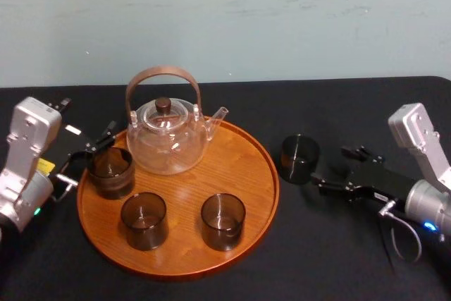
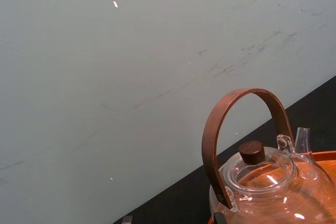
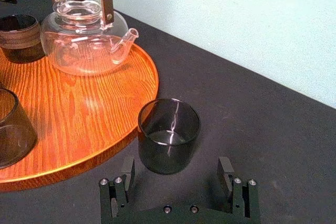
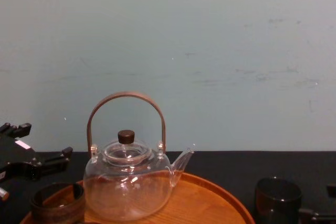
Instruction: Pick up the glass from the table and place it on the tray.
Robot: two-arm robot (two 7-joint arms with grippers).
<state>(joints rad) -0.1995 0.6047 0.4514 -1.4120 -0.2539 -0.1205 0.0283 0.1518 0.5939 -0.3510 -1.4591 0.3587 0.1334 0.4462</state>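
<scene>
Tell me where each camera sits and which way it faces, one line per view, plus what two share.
Head: high, looking down on tray, glass, left gripper and right gripper.
Chest: low, facing across the table at the teapot; left gripper at left.
Left wrist: facing teapot handle and wall.
Right wrist: behind the open right gripper, facing the glass.
Shared: head and right wrist both show glass beside tray.

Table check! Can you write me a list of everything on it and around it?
Surface: black cloth table.
Job's things: glass stands on the cloth, just right of the tray.
Clutter: teapot, banded cup and two more glasses on the tray.
Pincers: right pincer open, facing the glass; left pincer open by the banded cup.
Cables: grey loop at the right wrist.
Surroundings: pale wall.
</scene>
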